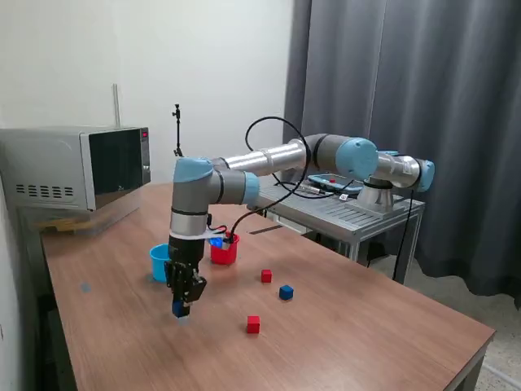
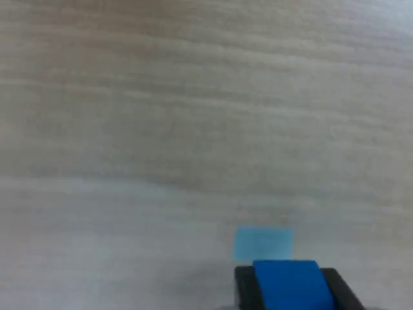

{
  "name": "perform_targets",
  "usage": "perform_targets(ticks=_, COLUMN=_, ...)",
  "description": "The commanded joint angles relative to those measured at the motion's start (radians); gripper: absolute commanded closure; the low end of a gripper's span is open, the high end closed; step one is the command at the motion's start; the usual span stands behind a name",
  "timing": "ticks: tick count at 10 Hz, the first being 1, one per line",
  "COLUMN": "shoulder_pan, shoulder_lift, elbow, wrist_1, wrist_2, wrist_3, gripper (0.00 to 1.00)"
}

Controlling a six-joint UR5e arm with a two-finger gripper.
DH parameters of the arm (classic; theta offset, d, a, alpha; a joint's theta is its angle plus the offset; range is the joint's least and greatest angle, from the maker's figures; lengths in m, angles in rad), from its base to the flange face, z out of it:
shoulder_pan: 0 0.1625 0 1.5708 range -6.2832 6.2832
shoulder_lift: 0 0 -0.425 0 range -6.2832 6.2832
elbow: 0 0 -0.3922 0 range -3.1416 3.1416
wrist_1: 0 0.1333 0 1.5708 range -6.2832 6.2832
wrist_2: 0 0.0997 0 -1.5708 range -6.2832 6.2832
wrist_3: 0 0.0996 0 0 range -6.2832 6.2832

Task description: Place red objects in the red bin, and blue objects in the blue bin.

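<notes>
Across the wooden table (image 1: 342,326), the arm (image 1: 269,159) is reaching from its stand to hang just in front of the blue bin (image 1: 159,262), which is serving as the landmark. Largest of the loose things, the microwave (image 1: 77,167) is sitting well behind the blue bin at the table's far corner. The red bin (image 1: 224,249) is standing just beside the blue bin, toward the exterior view's right. The gripper (image 1: 180,310) is pointing straight down, its fingers closed narrowly on a blue cube (image 1: 179,309), gripping it close above the tabletop. One red cube (image 1: 266,276) and a second blue cube (image 1: 286,292) are lying apart from each other, well to the exterior view's right of the blue bin; another red cube (image 1: 253,324) is lying nearer the camera. Only the exterior view is showing bins and loose cubes. The wrist view is showing blurred wood grain, the held cube (image 2: 288,283) between two dark fingertips (image 2: 244,284), and a pale blue patch (image 2: 263,243) just beyond it
</notes>
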State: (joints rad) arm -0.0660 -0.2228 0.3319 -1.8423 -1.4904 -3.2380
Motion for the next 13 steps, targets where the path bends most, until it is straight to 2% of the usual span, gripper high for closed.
perform_targets(ticks=1, shoulder_pan=-0.008, shoulder_lift=-0.073, elbow=0.034, wrist_1=0.0, wrist_2=-0.063, wrist_3=0.003, gripper=1.0)
perform_targets(ticks=2, shoulder_pan=-0.015, shoulder_lift=-0.104, elbow=0.062, wrist_1=0.0, wrist_2=-0.118, wrist_3=0.004, gripper=1.0)
perform_targets(ticks=3, shoulder_pan=-0.021, shoulder_lift=-0.128, elbow=0.091, wrist_1=0.003, wrist_2=-0.142, wrist_3=0.006, gripper=1.0)
perform_targets(ticks=6, shoulder_pan=-0.058, shoulder_lift=-0.171, elbow=0.148, wrist_1=0.009, wrist_2=-0.143, wrist_3=0.047, gripper=1.0)
perform_targets(ticks=12, shoulder_pan=-0.106, shoulder_lift=-0.234, elbow=0.211, wrist_1=0.054, wrist_2=-0.194, wrist_3=0.092, gripper=1.0)
perform_targets(ticks=13, shoulder_pan=-0.115, shoulder_lift=-0.246, elbow=0.231, wrist_1=0.055, wrist_2=-0.223, wrist_3=0.093, gripper=1.0)
